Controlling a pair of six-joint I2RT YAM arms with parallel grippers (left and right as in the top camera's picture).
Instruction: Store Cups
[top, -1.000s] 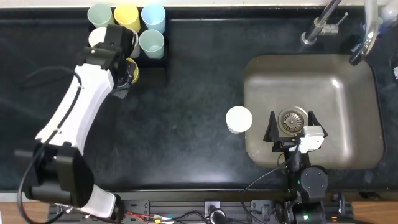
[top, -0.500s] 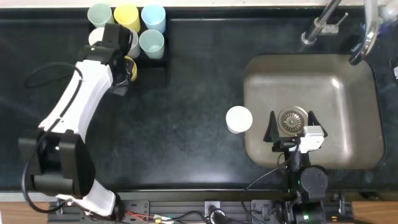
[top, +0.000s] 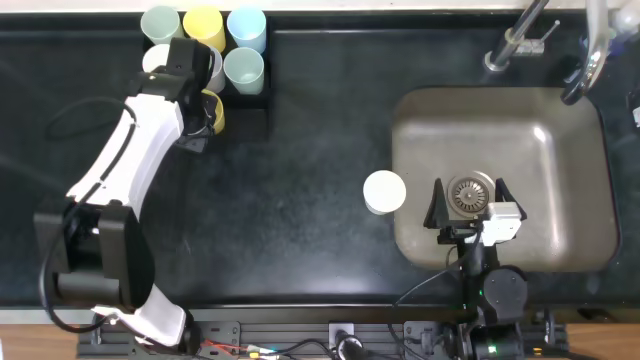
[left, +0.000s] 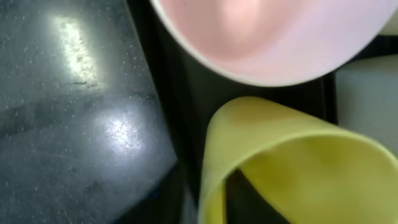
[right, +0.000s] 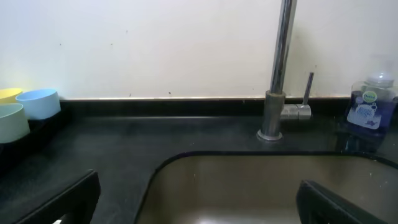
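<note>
The left gripper (top: 205, 113) is letting go of a yellow cup's rim, a dark finger showing inside the cup's wall, and is leaving it at the black rack (top: 248, 115) (left: 186, 93), well apart from the sink (top: 560, 120) on the left arm's side, just beside a pink cup (left: 273, 37) that is sitting in the rack. The right gripper (top: 470, 200) (right: 199, 205) is hanging released over the sink near the drain (top: 470, 192), its fingers spread wide and touching nothing. A white cup (top: 384, 191) is standing upside down on the dark counter (top: 300, 200), just beside the sink's rim. A faucet (top: 515, 35) (right: 280, 68) is rising behind the sink against a pale wall (right: 155, 43), and a blue soap bottle (right: 371, 109) is standing near the sink's far corner
</note>
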